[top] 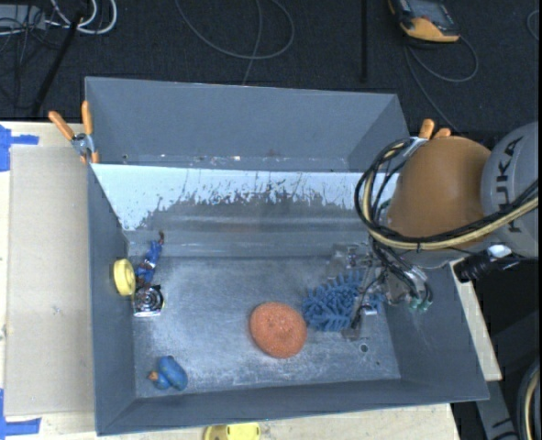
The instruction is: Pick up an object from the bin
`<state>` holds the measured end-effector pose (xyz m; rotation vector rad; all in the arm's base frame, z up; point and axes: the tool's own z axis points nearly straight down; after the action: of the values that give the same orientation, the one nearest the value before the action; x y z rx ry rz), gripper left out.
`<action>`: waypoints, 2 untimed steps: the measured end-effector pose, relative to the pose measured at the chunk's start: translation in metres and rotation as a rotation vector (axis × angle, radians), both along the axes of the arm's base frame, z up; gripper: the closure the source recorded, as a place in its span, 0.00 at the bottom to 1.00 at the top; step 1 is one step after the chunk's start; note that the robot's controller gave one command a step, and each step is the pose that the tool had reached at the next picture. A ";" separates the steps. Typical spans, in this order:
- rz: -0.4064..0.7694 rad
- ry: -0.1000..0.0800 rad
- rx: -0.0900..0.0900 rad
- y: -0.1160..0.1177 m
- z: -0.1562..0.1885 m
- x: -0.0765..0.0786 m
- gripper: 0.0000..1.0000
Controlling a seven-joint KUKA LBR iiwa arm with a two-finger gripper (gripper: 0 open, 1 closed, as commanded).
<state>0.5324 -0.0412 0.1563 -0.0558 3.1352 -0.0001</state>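
Hanging low inside the grey metal bin [252,136], the arm's gripper [366,293] is sitting just right of a flat, round, orange-red spongy disc [278,329]. It is pressing close against the right edge of a blue knobbly rubber-like clump [330,305], which is lying just beside the disc's upper right. From where I am standing, dark metal parts and cables are crowding over that clump, so I cannot tell whether the gripper is open or closed. The brown dome-shaped cover [440,191] on the wrist is looming above and right of the disc. Well left of the disc, a yellow round toy piece [123,277] is lying against a small blue-and-silver object [149,289]. A small blue rounded toy [169,373] is resting to the disc's lower left.
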 end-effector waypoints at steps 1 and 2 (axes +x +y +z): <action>0.004 0.004 0.000 -0.050 -0.088 0.031 0.00; 0.258 0.005 0.000 -0.046 -0.087 0.033 0.00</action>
<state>0.5657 -0.0876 0.0695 -0.4590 3.1066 0.0010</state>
